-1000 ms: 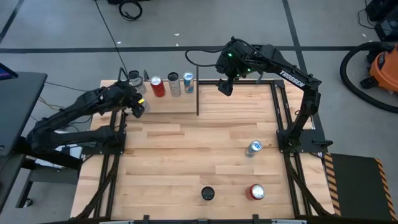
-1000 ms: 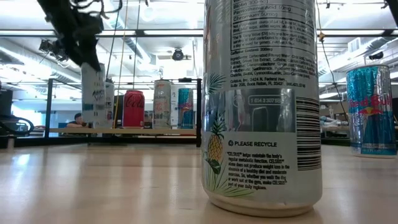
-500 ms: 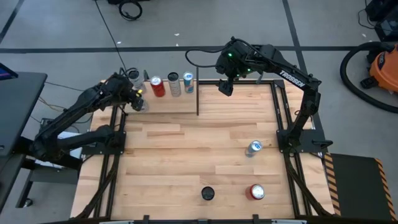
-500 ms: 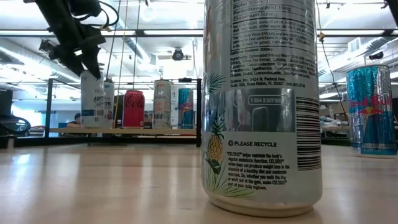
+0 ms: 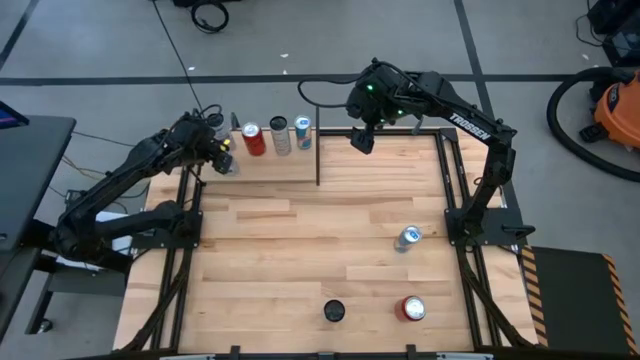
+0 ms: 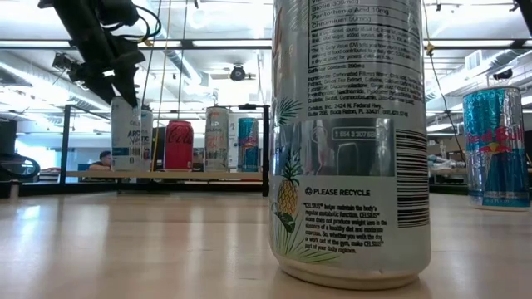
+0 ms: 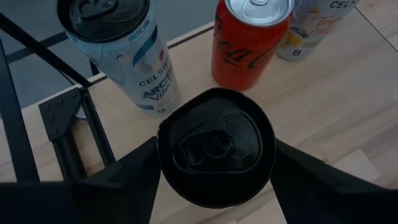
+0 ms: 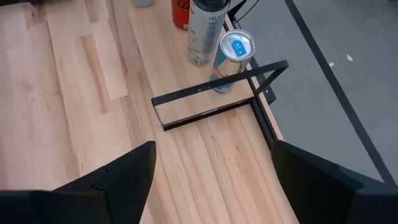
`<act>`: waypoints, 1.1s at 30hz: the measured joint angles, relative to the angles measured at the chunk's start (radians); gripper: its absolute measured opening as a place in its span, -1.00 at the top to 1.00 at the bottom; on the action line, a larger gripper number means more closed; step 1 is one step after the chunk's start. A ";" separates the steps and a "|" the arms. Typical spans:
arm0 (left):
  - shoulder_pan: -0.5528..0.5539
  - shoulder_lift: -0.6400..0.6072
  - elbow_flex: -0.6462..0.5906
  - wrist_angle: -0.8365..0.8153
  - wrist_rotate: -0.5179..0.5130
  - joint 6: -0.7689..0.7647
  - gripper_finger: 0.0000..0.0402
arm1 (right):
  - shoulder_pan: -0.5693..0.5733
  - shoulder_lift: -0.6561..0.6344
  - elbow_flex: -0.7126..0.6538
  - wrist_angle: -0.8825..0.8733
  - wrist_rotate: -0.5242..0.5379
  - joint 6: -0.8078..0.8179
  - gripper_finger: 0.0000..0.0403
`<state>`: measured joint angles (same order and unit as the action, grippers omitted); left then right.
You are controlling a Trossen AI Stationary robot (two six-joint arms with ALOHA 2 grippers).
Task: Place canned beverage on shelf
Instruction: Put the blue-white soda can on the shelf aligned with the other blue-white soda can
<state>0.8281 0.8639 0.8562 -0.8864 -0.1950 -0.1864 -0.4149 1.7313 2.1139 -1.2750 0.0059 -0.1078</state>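
The shelf [image 5: 272, 166], a pale board in a thin black frame, sits at the table's far left. On it stand a white Celsius can [image 7: 134, 68], a red Coca-Cola can [image 7: 247, 43], a pale can [image 5: 280, 135] and a blue can [image 5: 302, 132]. My left gripper [image 5: 221, 160] is shut on a white can with a black top [image 7: 214, 155] over the shelf's left end, in front of the Celsius can. My right gripper [image 5: 362, 139] hangs open and empty above the table, right of the shelf. My left gripper pinches the can's upper wall just under the rim [image 7: 163, 152] between its two fingers, one on each side. The fingers [image 6: 116, 79] come from above, slanting down. The can stands upright with its base at the shelf board; whether it rests on the board I cannot tell.
A tall Celsius can [image 6: 349, 141] stands at the near edge, right before the low camera. A Red Bull can [image 5: 408, 237] and a red can [image 5: 413, 308] stand at the near right. The shelf's black upright [image 5: 318, 155] marks its right end.
My left gripper has carried the can toward the table's far edge, over the shelf's left end, and lowered it a little toward the board. The can has stayed upright in the shut fingers.
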 joint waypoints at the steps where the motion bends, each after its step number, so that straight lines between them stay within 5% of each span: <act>1: 0.000 0.000 0.000 0.000 0.000 0.000 -0.35 | 0.000 0.000 0.000 0.002 0.000 0.000 -0.62; 9: 0.000 0.000 0.000 0.000 0.001 0.000 -0.56 | 0.000 0.000 0.000 0.004 0.000 0.004 -0.62; 33: -0.002 0.000 0.152 -0.081 0.002 -0.233 -0.57 | 0.000 0.000 0.000 0.002 0.000 0.002 -0.62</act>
<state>0.8265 0.8639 1.0084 -0.9678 -0.1927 -0.4197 -0.4149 1.7313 2.1139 -1.2732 0.0059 -0.1062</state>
